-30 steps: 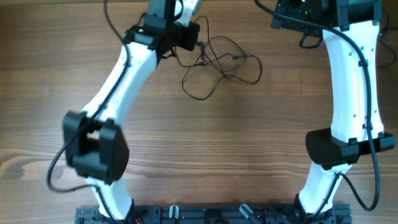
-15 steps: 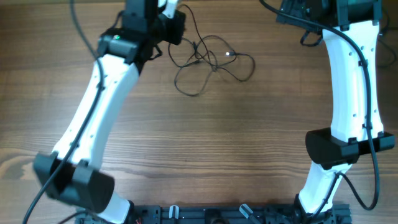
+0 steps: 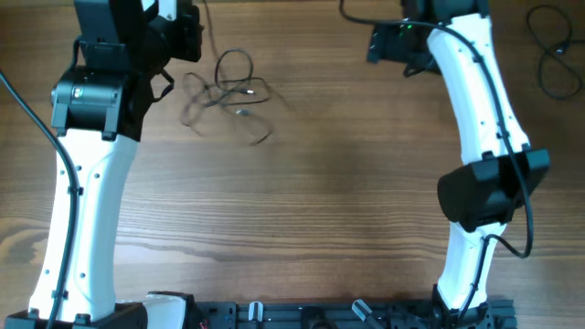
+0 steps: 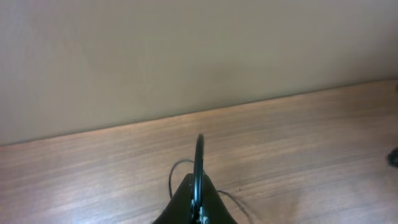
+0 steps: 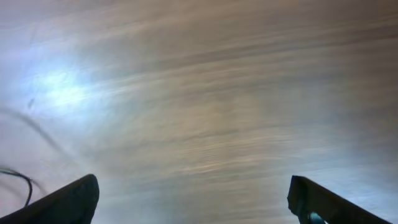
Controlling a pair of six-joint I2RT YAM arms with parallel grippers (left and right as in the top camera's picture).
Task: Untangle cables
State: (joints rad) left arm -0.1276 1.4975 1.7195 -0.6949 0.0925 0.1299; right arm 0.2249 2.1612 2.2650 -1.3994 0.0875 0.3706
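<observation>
The left gripper (image 4: 196,190), jaws closed, pinches a black cable (image 4: 199,152) over the table (image 4: 311,140).

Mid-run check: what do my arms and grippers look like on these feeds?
The left arm and right arm have white links, black joint housings, thick black wires running alongside, and a small green light near each wrist. The left gripper and right gripper have black fingers.

The cables (image 3: 228,89) are black against a brown counter (image 3: 302,210) with streaky wood grain. The left arm (image 3: 82,210) and right arm (image 3: 480,100) are white with black joints. The wall (image 4: 186,56) is plain beige.
</observation>
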